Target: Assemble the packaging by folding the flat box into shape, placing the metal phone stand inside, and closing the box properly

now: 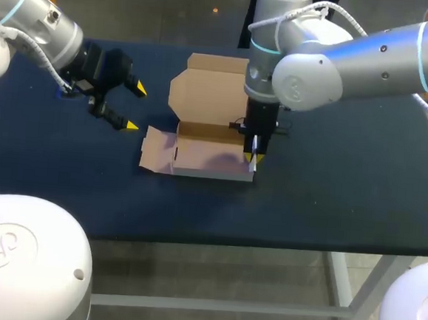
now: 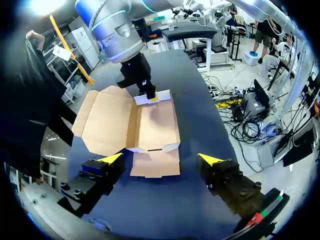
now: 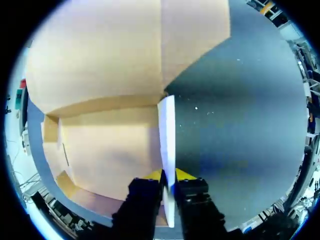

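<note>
My left arm comes in from the left with its wrist angled toward the middle. My left hand hangs above the dark counter, fingers spread wide and holding nothing, near the box's left end but apart from it. At centre is one cardboard box, partly folded: its shallow tray rests on the counter, its lid is folded open behind the tray, and one left end flap lies flat on the counter. My right arm comes in from the right, bends over the box and points straight down at its right end. My right hand is pinched narrow on the upright right end flap, one yellow tip on each side. In all: two arms, two hands, one box.
</note>
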Available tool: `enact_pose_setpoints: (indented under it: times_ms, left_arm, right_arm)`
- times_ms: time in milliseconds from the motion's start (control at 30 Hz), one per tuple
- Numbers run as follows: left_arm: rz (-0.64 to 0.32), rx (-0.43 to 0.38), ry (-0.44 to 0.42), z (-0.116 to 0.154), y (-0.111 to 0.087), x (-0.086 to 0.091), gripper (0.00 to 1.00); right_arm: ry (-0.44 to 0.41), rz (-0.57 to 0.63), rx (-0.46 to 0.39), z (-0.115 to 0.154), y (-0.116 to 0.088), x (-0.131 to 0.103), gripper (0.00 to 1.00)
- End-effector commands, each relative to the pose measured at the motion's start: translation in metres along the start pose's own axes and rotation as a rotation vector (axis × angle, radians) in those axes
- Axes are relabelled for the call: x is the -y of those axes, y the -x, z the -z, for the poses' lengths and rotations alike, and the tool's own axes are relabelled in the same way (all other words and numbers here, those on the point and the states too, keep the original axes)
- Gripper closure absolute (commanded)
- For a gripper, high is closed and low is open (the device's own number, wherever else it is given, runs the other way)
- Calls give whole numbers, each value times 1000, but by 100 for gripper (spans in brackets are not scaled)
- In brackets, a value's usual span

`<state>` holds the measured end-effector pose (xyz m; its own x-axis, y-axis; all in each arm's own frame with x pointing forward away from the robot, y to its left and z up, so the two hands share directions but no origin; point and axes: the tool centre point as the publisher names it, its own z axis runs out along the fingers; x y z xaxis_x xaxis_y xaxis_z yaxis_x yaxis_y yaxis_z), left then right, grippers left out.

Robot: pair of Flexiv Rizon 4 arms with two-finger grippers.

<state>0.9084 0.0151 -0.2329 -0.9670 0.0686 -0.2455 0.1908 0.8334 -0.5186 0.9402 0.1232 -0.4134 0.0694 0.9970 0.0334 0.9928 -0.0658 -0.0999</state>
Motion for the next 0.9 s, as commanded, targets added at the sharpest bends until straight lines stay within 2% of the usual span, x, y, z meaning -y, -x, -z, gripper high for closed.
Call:
enact_pose_setpoints:
  times_ms: [33, 300, 767, 900]
  left_arm:
    - [1, -3, 5, 1, 0, 0, 0]
    - [1, -3, 5, 1, 0, 0, 0]
    - [1, -3, 5, 1, 0, 0, 0]
    - [1, -3, 5, 1, 0, 0, 0]
  right_arm:
    - [79, -9, -10, -3, 4, 6, 82]
    - [123, -33, -7, -6, 5, 4, 79]
    - [138, -63, 2, -11, 6, -2, 88]
    - [136, -70, 4, -13, 8, -4, 88]
